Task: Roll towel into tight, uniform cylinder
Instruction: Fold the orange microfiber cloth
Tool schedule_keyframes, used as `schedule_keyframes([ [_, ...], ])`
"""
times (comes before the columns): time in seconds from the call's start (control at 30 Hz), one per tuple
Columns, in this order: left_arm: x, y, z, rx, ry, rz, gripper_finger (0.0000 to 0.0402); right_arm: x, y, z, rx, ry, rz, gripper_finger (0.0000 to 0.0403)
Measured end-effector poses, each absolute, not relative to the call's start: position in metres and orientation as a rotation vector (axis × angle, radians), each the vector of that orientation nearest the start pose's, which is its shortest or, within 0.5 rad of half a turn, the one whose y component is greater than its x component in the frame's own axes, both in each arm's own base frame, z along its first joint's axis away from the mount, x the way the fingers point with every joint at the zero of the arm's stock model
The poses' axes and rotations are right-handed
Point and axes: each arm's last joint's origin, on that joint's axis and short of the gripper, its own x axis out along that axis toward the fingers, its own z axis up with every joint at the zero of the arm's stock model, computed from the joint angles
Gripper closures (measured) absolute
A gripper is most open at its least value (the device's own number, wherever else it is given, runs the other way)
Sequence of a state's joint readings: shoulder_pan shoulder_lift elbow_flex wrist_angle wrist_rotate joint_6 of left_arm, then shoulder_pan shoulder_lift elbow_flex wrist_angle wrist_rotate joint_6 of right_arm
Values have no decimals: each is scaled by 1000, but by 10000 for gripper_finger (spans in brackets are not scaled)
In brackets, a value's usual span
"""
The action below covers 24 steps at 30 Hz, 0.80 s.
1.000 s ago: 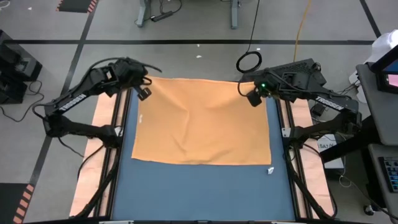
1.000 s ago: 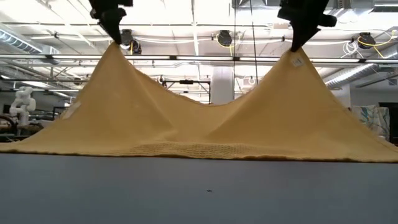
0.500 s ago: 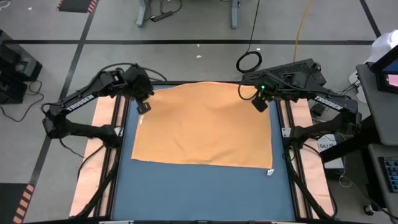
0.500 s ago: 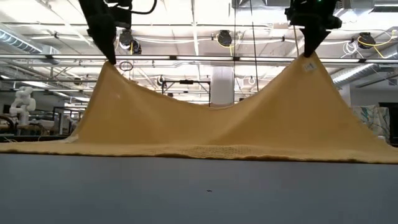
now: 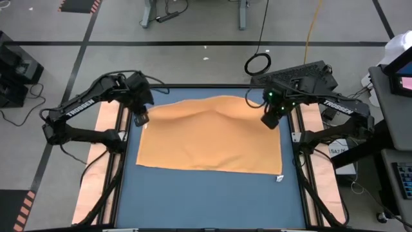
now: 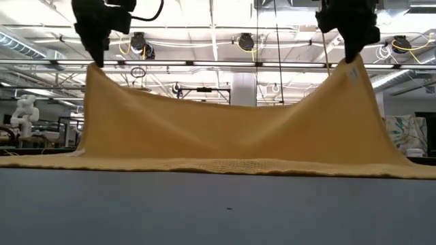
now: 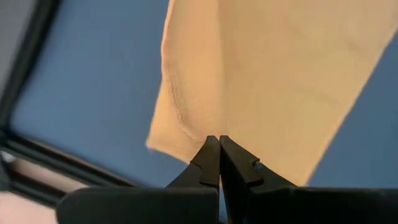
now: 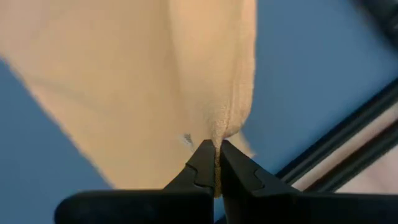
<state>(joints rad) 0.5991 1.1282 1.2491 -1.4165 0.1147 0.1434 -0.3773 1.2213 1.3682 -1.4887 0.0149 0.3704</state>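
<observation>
Between my left gripper (image 5: 142,120) and my right gripper (image 5: 270,121), each clamped on a far corner of the towel (image 5: 209,135), the cloth hangs lifted and sags in the middle; its near edge lies flat on the blue table (image 5: 212,200).

Site: industrial lab hall, as I see it. Exposed ceiling trusses (image 6: 218,64), hanging cable coils (image 6: 246,42), taped concrete floor (image 5: 193,58), blue-topped rig table (image 5: 206,200), white robot figure (image 6: 26,112) behind.
</observation>
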Motion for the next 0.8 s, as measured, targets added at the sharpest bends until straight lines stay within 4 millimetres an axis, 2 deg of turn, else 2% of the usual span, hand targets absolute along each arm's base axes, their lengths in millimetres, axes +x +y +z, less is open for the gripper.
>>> schedule_keyframes([
  [0.1,138,89,337,-374,1277,298,400,172,-62,342,581,1323,-558,403],
  [0.3,136,84,337,-436,1283,225,400,167,-53,324,554,1440,-639,403],
  [0.53,137,78,338,-438,1294,186,400,168,-43,304,556,1503,-590,403],
  [0.8,125,63,345,-481,1263,135,400,159,-29,306,550,1508,-567,403],
])
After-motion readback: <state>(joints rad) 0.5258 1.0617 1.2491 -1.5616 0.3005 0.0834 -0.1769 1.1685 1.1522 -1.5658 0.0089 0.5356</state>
